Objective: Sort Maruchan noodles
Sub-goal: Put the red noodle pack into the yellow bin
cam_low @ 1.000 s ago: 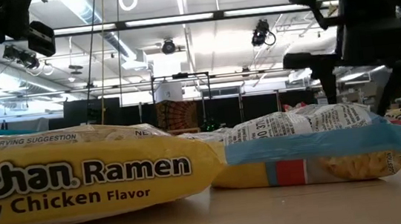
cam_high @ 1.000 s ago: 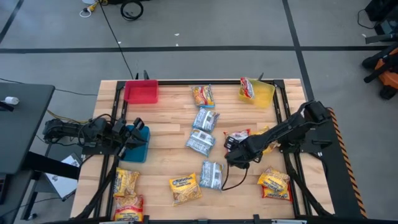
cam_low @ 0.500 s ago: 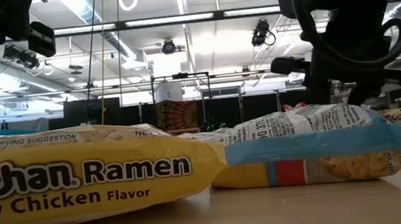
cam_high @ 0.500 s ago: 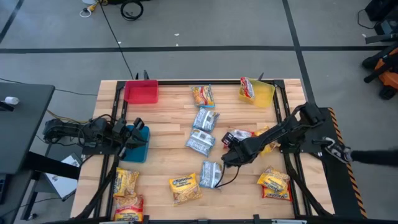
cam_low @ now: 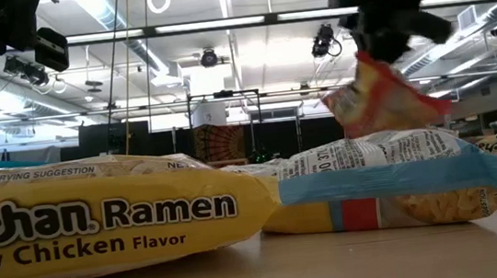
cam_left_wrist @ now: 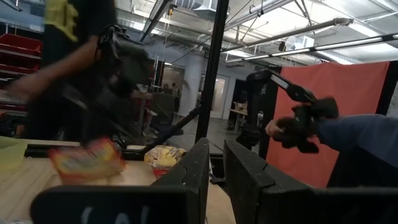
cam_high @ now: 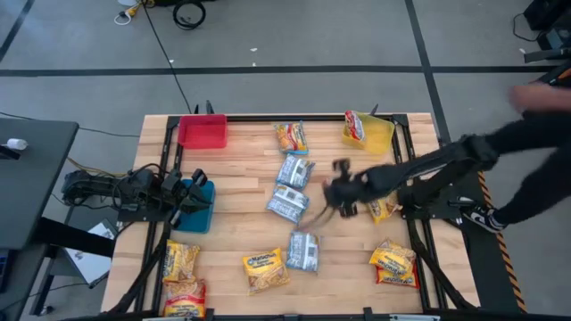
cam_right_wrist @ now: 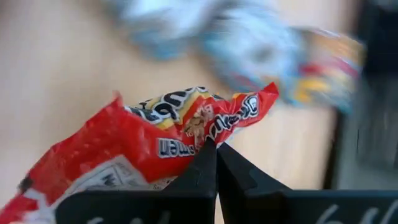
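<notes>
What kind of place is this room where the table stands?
Probably a robotics lab or workshop hall. The low view shows a high ceiling with long strip lights, the high view a grey concrete floor marked with dark tape lines, and the wooden table stands in an open area.

High view looks straight down on the whole table (cam_high: 241,223). Low view sits at tabletop level, very close behind a yellow packet (cam_low: 100,219), facing the room. Left wrist view looks level across the table; right wrist view is pressed close on a red packet (cam_right_wrist: 143,149), also visible in the low view.
</notes>
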You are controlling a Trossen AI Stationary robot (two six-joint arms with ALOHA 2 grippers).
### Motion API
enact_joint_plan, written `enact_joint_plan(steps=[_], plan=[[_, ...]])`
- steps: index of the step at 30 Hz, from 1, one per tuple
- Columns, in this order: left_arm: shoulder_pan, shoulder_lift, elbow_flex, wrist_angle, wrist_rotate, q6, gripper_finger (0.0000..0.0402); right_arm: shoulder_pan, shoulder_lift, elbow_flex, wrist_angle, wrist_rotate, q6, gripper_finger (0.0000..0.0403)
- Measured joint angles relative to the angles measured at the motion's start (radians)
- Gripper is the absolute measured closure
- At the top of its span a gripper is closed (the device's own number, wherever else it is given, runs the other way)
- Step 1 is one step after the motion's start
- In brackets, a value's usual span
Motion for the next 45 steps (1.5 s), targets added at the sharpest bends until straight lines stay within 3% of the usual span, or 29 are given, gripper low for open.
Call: enact_joint_plan(steps=[11, 17, 31, 45], plan=[[0.0, 0.0, 0.0, -0.003, 0.0, -0.023, 0.0349, -0.558, -0.264, -0.003, 0.04, 0.023, 0.273, 0.04], [0.0, 0.0, 0.0, 0.015, 0.0, -0.028, 0.0349, -0.742, -0.339, -0.109, 0.19, 0.061, 0.303, 0.0401], [0.0, 0.0, 0.0, 0.043, -0.005, -0.088, 0.0349, -0.828, -0.339, -0.42, 0.606, 0.108, 0.053, 0.04], [0.0, 0.0, 0.0, 0.094, -0.049, -0.087, 0.0349, -0.91, -0.34, -0.466, 0.752, 0.101, -0.166, 0.04]])
